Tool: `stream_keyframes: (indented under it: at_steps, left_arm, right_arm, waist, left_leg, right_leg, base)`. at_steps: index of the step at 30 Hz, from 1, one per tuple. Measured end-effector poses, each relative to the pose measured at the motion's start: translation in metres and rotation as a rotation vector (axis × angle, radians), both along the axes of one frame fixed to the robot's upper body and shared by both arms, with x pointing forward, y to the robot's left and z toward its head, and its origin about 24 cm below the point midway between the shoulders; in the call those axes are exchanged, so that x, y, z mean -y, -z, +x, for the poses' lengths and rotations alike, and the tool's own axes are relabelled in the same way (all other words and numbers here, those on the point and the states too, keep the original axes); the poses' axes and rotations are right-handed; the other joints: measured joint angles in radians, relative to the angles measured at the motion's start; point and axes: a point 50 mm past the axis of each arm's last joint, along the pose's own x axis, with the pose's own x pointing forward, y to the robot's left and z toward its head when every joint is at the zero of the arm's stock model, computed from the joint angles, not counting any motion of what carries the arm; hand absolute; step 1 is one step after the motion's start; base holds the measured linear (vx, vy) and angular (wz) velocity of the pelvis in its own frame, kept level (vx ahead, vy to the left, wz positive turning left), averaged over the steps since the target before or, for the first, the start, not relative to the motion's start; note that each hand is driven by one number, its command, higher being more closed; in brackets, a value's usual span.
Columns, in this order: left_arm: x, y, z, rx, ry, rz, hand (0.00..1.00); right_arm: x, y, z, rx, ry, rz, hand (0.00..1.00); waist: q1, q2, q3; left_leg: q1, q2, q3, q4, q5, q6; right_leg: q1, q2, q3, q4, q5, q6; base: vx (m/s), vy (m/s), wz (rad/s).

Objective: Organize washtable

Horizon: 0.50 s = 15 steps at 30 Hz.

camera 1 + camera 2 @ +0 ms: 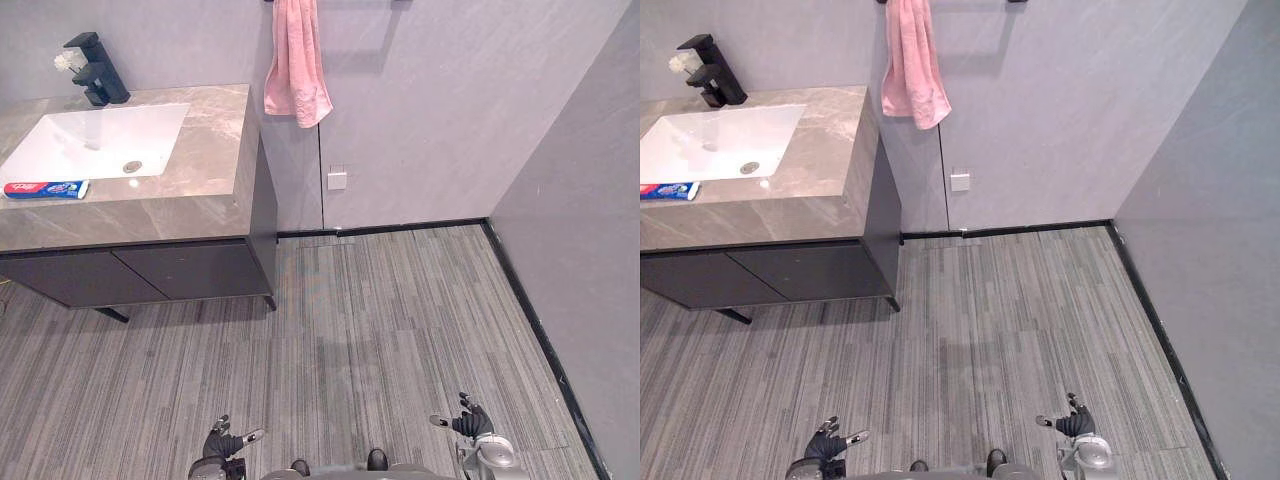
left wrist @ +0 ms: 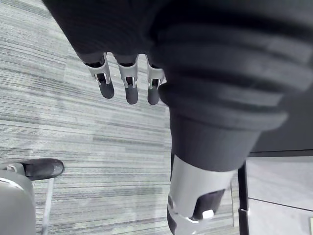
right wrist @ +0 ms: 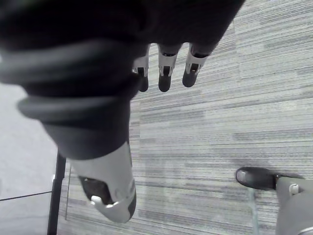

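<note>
A washtable (image 1: 200, 200) with a grey marble top stands at the far left against the wall, with a white sink (image 1: 100, 140) set into it. A red, white and blue toothpaste tube (image 1: 45, 189) lies on the top at the sink's front left. A black faucet (image 1: 97, 68) rises behind the basin. My left hand (image 1: 222, 442) hangs low over the floor, far from the table, fingers (image 2: 128, 83) straight and holding nothing. My right hand (image 1: 470, 422) hangs the same way at the lower right, fingers (image 3: 165, 73) relaxed and empty.
A pink towel (image 1: 295, 65) hangs on the wall to the right of the washtable. Dark cabinet doors (image 1: 150, 270) sit under the top. A white wall socket (image 1: 337, 180) is low on the wall. Grey striped floor (image 1: 400, 320) stretches to the grey right wall (image 1: 580, 230).
</note>
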Motion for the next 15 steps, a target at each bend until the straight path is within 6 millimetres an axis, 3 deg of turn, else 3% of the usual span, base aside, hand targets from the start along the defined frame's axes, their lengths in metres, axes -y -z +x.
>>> stream_keyframes:
  at_steps: [15]
  left_arm:
    - [-0.0003, 0.0001, -0.0006, -0.001, 0.002, -0.001, 0.00]
  right_arm:
    - [0.0044, 0.0007, -0.0034, -0.014, 0.035, 0.002, 0.00]
  waist:
    - [0.000, 0.008, 0.005]
  left_leg:
    - [0.003, -0.001, 0.021, -0.003, 0.000, 0.001]
  right_leg:
    - [0.007, 0.001, 0.016, -0.025, 0.017, 0.002]
  base:
    - [-0.02, -0.007, -0.03]
